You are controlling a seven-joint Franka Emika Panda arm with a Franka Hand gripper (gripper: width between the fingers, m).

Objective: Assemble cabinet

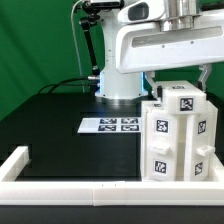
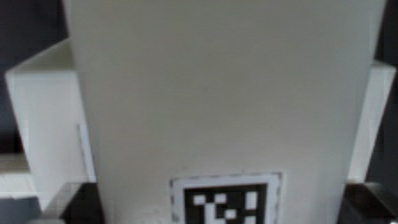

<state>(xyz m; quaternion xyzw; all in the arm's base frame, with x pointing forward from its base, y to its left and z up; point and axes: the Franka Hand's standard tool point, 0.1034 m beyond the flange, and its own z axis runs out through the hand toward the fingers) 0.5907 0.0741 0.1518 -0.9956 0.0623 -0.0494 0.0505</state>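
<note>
Covering the lower half of the exterior view, a black table [image 1: 50, 120] ends at a white border rail [image 1: 70, 186], with green backdrop [image 1: 35, 45] in the upper left. At centre lies the marker board [image 1: 110, 125]. The cabinet [image 1: 178, 135] stands at lower right, wearing black-and-white tags without readable writing. Above it the gripper [image 1: 180, 72] stays still; its jaws are closed on the cabinet's top block.

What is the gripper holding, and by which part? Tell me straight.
The cabinet, by its top block. The gripper sits right over the top of the cabinet, and its jaws are closed on that block.
</note>
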